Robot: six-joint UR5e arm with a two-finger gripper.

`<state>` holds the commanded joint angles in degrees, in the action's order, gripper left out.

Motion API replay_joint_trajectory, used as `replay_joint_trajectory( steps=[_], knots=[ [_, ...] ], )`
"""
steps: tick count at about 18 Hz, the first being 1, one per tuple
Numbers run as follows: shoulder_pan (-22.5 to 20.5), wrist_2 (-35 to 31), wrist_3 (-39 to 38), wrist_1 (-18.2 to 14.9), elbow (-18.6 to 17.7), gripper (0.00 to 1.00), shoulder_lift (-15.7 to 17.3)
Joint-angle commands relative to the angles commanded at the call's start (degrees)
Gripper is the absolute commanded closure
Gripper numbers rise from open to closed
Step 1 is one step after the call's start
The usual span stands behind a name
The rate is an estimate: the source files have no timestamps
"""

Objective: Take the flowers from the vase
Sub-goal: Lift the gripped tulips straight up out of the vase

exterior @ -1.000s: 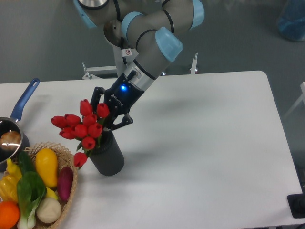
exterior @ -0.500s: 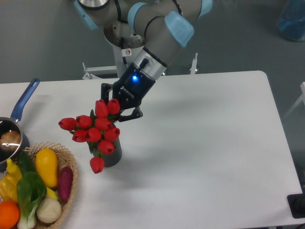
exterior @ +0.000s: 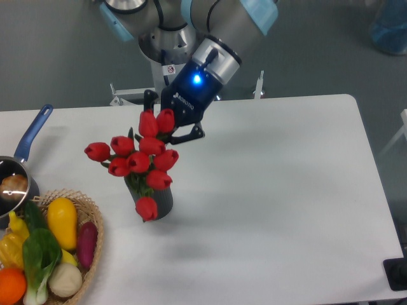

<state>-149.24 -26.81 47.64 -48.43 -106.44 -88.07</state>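
Tool (exterior: 166, 130) comes in from the upper right, tilted down toward the near left; blue status light lit on its body. Its dark fingers (exterior: 189, 133) sit just behind the top tulip buds. The buds cover most of the fingertips, so the contact itself is not visible. From the way the bunch hangs at the fingers, the tool reads as clenched on the flowers (exterior: 140, 162).

Flowers: a cluster of red buds fanning out to the left and toward the camera, one bud drooping low in front of the vase. Stems and leaves are mostly hidden behind the buds; a little green shows just above the vase mouth. Cannot tell whether the stem ends are inside the vase or clear of it.

Vase (exterior: 160, 202): dark grey, standing on the bench, upper part and rim hidden by the blooms. Only the lower body is visible.

Bench (exterior: 286, 190): white. Broad bare surface to the right of the vase and toward the near edge. Right corner rounded.

Left side is crowded: wicker basket (exterior: 94, 254) with produce at the near left, cut off by the frame, near the vase but not touching it. Beyond it, a blue-handled pot (exterior: 25, 155), partly cut off at the left edge.

Arm (exterior: 222, 25): grey links with light blue caps, upper joints cut off by the top of the frame.
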Motion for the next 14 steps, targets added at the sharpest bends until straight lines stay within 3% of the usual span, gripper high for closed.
replay_joint_trajectory(
  steps=[6,14],
  knots=[
    [-1.67,1.67,-2.11,-1.14,1.49,1.0,2.11],
    [-9.05,3.52,-1.68,-0.71,4.92,1.0,2.73]
  ],
)
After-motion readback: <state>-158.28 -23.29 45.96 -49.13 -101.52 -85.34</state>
